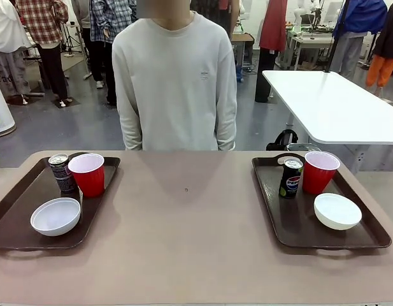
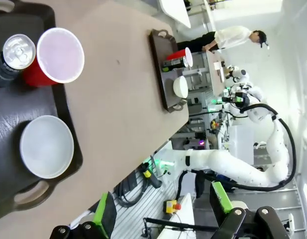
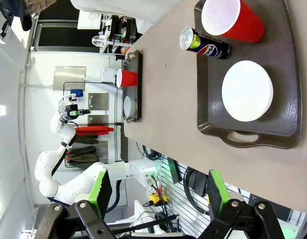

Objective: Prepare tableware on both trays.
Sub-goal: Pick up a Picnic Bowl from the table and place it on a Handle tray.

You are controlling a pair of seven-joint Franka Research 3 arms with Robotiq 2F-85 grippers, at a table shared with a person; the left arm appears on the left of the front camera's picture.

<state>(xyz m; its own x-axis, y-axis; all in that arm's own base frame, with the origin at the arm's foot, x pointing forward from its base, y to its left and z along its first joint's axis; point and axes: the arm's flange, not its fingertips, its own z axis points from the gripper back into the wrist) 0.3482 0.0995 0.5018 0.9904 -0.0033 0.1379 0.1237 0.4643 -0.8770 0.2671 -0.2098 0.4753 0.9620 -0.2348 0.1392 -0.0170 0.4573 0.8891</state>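
Both sets laid out: left tray (image 1: 18,210) nearer left gripper (image 2: 160,211), right tray (image 1: 368,236) nearer right gripper (image 3: 158,191); both grippers spread apart, empty, well clear

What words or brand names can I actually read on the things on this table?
Pepsi globe logo, with lettering too small to spell out: on the blue-black can on the right tray.
Print on the dark grey can on the left tray: too small and blurred to read.
Small mark on the chest of the person's sweatshirt: unreadable.
The red cups and white bowls carry no print.
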